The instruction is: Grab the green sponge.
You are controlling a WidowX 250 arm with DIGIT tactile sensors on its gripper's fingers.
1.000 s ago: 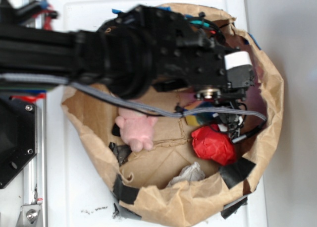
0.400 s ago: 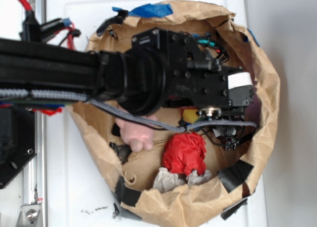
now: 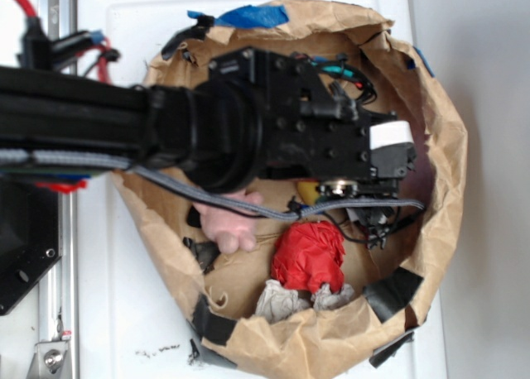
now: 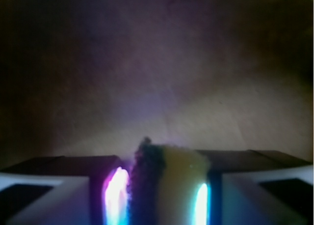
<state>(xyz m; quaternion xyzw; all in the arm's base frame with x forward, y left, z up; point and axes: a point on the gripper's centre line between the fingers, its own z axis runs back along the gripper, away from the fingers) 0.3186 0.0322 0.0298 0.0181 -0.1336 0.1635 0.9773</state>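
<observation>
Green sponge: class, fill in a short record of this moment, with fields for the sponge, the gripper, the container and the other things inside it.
sponge: green sponge, dark layer beside yellow layer, held between the fingers
gripper: gripper shut on the sponge, inside the bag
container: brown paper bag, open, patched with black tape
other contents: pink bunny, partly under the arm; red ball; crumpled grey wad beside the ball

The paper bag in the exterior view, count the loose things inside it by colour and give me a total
Pink: 1, the bunny
Red: 1, the wrinkly ball
Grey-white: 1, the crumpled rag
Green and yellow: 1, the green sponge, between the gripper fingers
Total: 4
</observation>
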